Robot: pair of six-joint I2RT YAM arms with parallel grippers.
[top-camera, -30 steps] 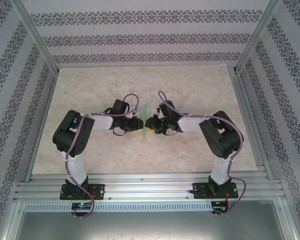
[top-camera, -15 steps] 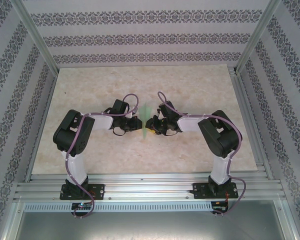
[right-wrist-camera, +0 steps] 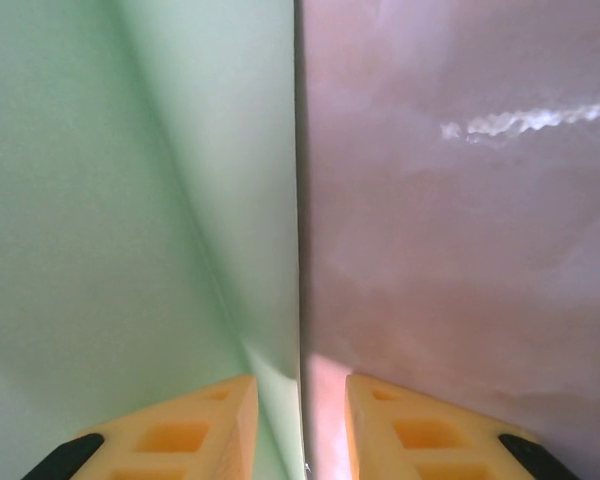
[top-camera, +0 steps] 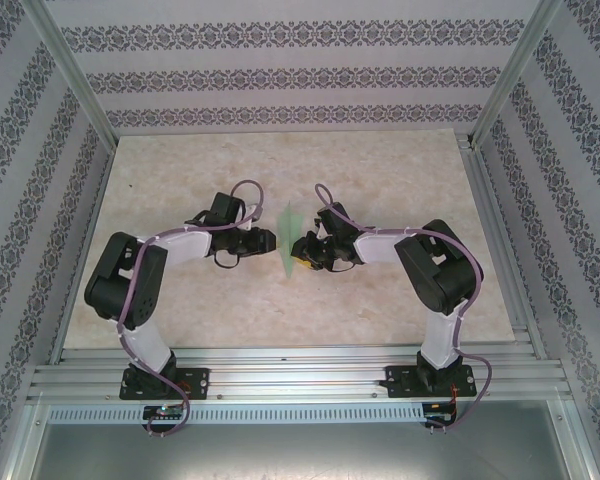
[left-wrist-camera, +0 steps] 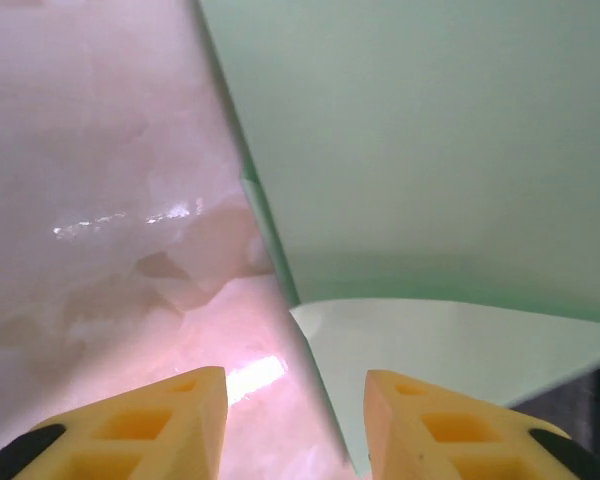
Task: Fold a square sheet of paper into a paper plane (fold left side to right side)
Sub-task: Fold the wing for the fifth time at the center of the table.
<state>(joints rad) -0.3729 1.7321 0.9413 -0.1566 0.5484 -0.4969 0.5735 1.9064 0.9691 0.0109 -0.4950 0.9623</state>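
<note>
The light green paper plane (top-camera: 288, 238) stands on edge at the table's middle, a narrow creased sliver from above. My left gripper (top-camera: 270, 240) is just left of it, open. In the left wrist view the paper (left-wrist-camera: 430, 150) rises in front, and its lower edge runs down between the spread yellow fingers of that gripper (left-wrist-camera: 295, 425) without being pinched. My right gripper (top-camera: 298, 248) sits against the paper's right side. In the right wrist view the paper (right-wrist-camera: 130, 200) leans left, its edge between that gripper's (right-wrist-camera: 300, 425) fingers, with bare table showing before the right finger.
The marbled table top (top-camera: 380, 170) stretches around both arms. Aluminium frame rails (top-camera: 280, 365) run along its near edge, and patterned walls close in the back and sides.
My left arm has drawn back to the left, off the paper, and its jaws have spread. The right gripper and the standing paper have stayed where they were.
</note>
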